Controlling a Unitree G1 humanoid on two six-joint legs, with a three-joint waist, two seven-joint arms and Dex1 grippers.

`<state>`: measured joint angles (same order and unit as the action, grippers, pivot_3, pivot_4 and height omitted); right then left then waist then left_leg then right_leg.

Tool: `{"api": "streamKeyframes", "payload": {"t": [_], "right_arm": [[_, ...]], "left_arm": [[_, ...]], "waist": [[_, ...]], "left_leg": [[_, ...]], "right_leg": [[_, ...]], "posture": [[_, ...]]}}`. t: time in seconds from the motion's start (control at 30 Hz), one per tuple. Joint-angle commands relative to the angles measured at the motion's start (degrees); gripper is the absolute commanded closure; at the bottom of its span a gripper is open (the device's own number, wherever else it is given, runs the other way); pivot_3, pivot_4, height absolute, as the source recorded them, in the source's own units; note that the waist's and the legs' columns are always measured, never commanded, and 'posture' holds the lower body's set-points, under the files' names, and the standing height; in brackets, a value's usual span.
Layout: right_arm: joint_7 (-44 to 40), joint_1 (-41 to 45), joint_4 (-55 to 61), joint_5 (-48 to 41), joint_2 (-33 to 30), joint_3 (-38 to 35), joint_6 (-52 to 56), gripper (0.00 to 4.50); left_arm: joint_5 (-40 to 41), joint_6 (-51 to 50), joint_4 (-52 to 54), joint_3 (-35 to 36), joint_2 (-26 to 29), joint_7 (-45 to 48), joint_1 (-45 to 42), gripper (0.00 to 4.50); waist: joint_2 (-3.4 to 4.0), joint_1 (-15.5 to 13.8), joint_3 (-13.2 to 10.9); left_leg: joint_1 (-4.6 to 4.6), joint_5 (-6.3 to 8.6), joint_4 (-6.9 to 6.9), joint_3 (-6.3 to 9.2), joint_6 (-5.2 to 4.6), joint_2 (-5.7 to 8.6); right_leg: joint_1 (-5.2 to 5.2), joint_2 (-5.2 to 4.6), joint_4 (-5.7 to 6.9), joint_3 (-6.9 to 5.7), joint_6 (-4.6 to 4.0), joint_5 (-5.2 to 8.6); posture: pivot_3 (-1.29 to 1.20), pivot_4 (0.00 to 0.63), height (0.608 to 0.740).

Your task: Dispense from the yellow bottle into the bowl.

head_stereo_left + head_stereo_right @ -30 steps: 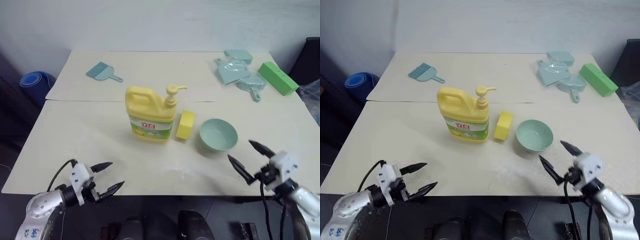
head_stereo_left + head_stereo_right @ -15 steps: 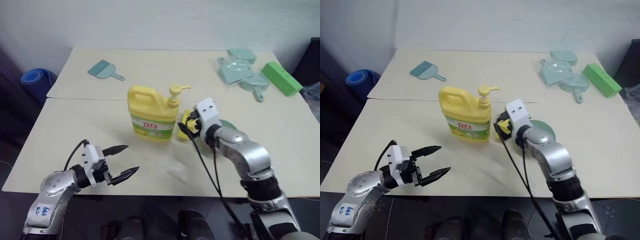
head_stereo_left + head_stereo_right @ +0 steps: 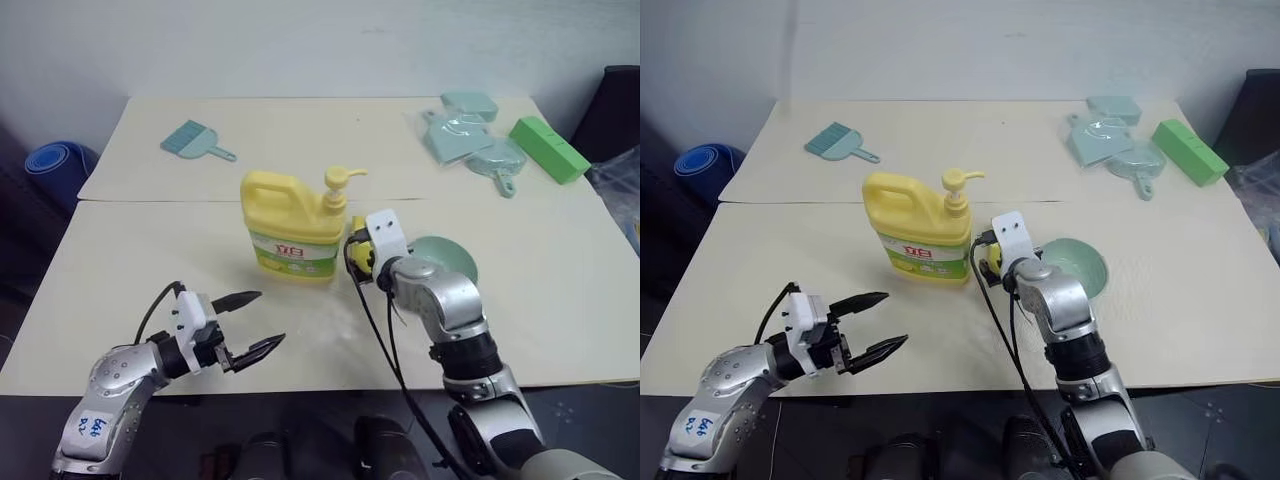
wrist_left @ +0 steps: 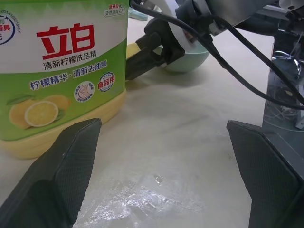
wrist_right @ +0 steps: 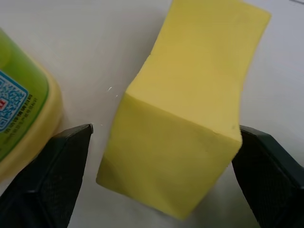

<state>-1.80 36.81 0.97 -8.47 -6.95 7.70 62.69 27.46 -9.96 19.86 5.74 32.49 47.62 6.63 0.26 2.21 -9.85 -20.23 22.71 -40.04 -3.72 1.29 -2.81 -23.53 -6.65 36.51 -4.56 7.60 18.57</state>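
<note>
The yellow bottle, a handled jug with a pump nozzle, stands upright at mid-table. To its right sits the pale green bowl, partly hidden behind my right arm. A yellow sponge block lies between them. My right gripper is open and tilted down over the sponge, one finger on each side with gaps showing. The bottle's lower edge is just beside it. My left gripper is open and empty, level near the table's front edge, pointing at the bottle's label.
A teal brush lies at the far left. Several teal dustpans and a green block sit at the far right. A blue roll lies on the floor to the left.
My right arm swung in from the near right edge and tilted down over the sponge. My left gripper rose slightly toward the bottle. Both stayed open.
</note>
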Motion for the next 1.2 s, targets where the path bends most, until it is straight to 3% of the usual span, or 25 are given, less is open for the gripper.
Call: {"api": "streamKeyframes", "payload": {"t": [0.03, 0.2, 0.27, 0.43, 0.57, 0.73, 0.87, 0.9, 1.07, 1.13, 1.2], "right_arm": [[-0.8, 0.7, 0.6, 0.3, 0.6, -1.1, -2.0, 0.56], [-1.6, 0.2, 2.1, 0.3, -0.3, -2.6, -2.8, 2.14], [-1.4, -0.1, 4.2, 0.3, -0.9, -4.1, -2.6, 2.40], [-5.7, -1.1, 15.5, -3.0, -5.9, -9.9, -2.0, 2.44], [-9.0, -2.3, 21.1, -3.1, -17.3, -20.0, -3.4, 2.44], [-12.1, -11.5, 10.7, 1.4, -31.7, -27.2, -12.8, 2.44], [-16.0, -20.0, -4.4, 6.3, -39.6, -25.2, -28.3, 2.44], [-17.4, -20.7, -7.2, 6.6, -40.6, -24.7, -31.6, 1.76], [-24.6, -21.5, -11.4, 4.0, -42.7, -25.7, -40.3, 0.11], [-27.3, -22.4, -9.8, 2.2, -42.7, -26.7, -42.5, 0.05], [-34.7, -27.9, 1.5, -5.2, -40.4, -26.7, -41.5, 0.05]], "left_arm": [[0.2, 0.5, 1.4, 0.3, 0.0, 0.2, -1.1, 0.00], [0.5, 0.9, 1.2, 0.1, -0.3, 0.8, -2.0, 0.00], [0.1, 0.9, 1.2, -0.5, -0.6, 0.8, -2.5, 0.00], [0.6, 0.0, 1.6, -2.0, -1.6, 0.9, -3.6, 0.00], [2.2, -0.7, 1.9, -3.2, -2.5, 1.8, -5.8, 0.00], [5.1, -4.0, 2.2, -4.7, -3.3, 2.9, -9.5, 0.00], [4.5, -4.9, 1.5, -6.7, -3.5, 3.9, -11.9, 0.00], [4.0, -4.7, 1.1, -7.1, -3.3, 4.2, -12.2, 0.00], [3.6, -4.5, 0.5, -6.6, -2.8, 4.9, -12.3, 0.00], [4.2, -5.2, 0.3, -6.2, -2.2, 5.5, -12.1, 0.00], [3.8, -4.9, -0.7, -5.7, -1.5, 6.0, -12.1, 0.00]], "waist": [[0.00, -0.1, 0.0], [0.00, 0.1, 0.0], [0.00, 0.2, 0.0], [0.00, -0.2, 0.0], [0.00, -0.8, 0.0], [-0.07, -1.5, 0.0], [-0.07, -1.5, 0.0], [-0.06, -1.3, 0.0], [0.02, -0.2, 0.0], [0.02, -0.4, 0.0], [0.01, -0.9, 0.0]], "left_leg": [[0.00, 0.00, -0.01, 0.00, 0.00, 0.00], [0.00, 0.00, 0.00, 0.00, 0.00, 0.00], [0.00, 0.00, 0.00, 0.00, 0.00, 0.00], [-0.03, 0.00, -0.01, 0.01, 0.00, 0.01], [-0.06, 0.00, -0.03, 0.01, 0.00, 0.02], [-0.05, 0.01, -0.01, 0.00, -0.04, 0.09], [0.01, -0.01, 0.02, -0.19, -0.08, 0.08], [0.02, -0.02, 0.01, -0.24, -0.10, 0.08], [0.12, -0.06, 0.02, -0.34, -0.11, 0.02], [0.12, -0.06, 0.02, -0.31, -0.11, 0.01], [0.09, -0.06, -0.02, -0.27, -0.11, 0.01]], "right_leg": [[0.01, 0.00, 0.00, 0.00, 0.00, 0.00], [0.00, 0.00, -0.01, 0.00, 0.00, 0.00], [0.00, 0.00, -0.01, 0.00, 0.00, 0.00], [-0.01, -0.01, -0.02, 0.01, 0.00, 0.00], [0.00, -0.03, -0.04, 0.01, 0.00, 0.00], [0.05, -0.04, -0.13, 0.04, 0.01, -0.01], [0.06, -0.03, -0.18, 0.15, 0.01, -0.01], [0.06, -0.04, -0.19, 0.18, 0.02, -0.01], [0.03, 0.00, -0.11, 0.27, 0.02, -0.01], [0.03, 0.01, -0.09, 0.27, 0.02, -0.01], [0.04, 0.00, -0.11, 0.25, 0.02, -0.01]], "posture": [[0.00, 0.150, 0.740], [0.00, 0.150, 0.740], [0.00, 0.150, 0.740], [0.00, 0.150, 0.740], [0.00, 0.150, 0.740], [0.00, 0.150, 0.740], [0.00, 0.150, 0.740], [0.00, 0.150, 0.740], [0.00, 0.150, 0.740], [0.00, 0.150, 0.740], [0.00, 0.150, 0.740]]}}
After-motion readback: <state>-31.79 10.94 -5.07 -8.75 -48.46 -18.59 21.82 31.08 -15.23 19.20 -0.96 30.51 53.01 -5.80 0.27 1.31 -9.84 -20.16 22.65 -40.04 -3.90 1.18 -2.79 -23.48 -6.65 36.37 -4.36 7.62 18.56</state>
